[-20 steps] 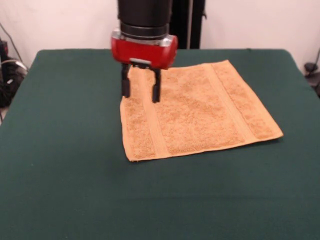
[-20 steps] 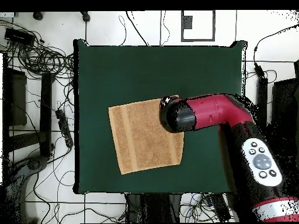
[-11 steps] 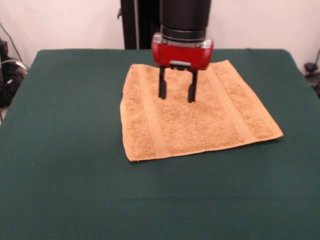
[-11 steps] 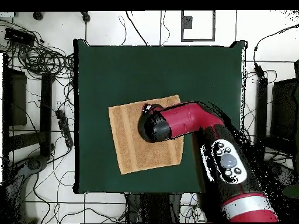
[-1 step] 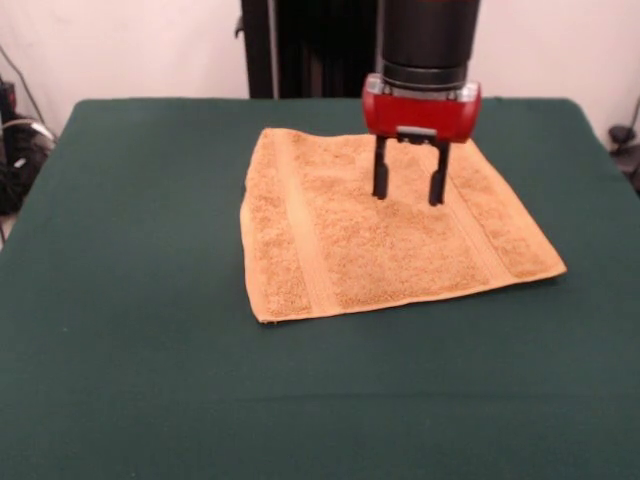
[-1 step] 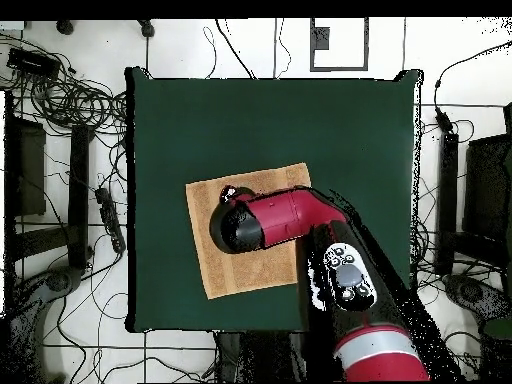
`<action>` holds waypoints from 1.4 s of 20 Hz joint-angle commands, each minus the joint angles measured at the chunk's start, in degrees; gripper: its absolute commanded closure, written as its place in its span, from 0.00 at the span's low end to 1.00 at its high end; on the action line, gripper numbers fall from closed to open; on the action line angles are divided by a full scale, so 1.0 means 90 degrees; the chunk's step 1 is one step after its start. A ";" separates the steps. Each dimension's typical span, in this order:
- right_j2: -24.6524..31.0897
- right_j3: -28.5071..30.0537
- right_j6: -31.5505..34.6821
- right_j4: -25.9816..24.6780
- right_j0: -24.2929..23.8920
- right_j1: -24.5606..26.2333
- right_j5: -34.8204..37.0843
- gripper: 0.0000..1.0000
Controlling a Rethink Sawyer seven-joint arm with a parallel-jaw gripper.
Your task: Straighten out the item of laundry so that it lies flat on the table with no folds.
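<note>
1. Lying spread flat near the middle of the bench, nearer the far edge in the front view: washcloth, turned at a slight angle to the bench edges.
2. Hanging over the washcloth's right half in the front view: claw, fingers parted and gripping nothing, tips pointing down well above the terry.
3. Showing two woven bands running across the cloth.

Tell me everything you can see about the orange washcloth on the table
The washcloth is a small, roughly square orange-tan terry cloth with a hemmed border and two flat woven bands running near opposite edges. It lies spread flat on the green table, turned slightly askew, with no visible folds. The open gripper hangs over its far part; the tips do not touch the cloth.
</note>
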 commanded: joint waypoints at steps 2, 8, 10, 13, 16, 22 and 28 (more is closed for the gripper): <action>-0.0605 0.0512 0.1960 0.0849 0.0732 0.0773 -0.0641 0.00; -0.1059 0.0208 0.2116 0.1449 0.1342 0.1347 -0.1188 0.00; -0.1161 0.0130 0.2115 0.1669 0.1501 0.1517 -0.1337 0.00; -0.1289 -0.0010 0.2009 0.1941 0.1675 0.1767 -0.1505 0.00; -0.1388 -0.0188 0.1906 0.2187 0.1809 0.2080 -0.1731 0.00; -0.1562 -0.0646 0.1722 0.2756 0.2113 0.2646 -0.1978 0.00; -0.1410 -0.1293 0.1439 0.3216 0.2174 0.3301 -0.2161 0.00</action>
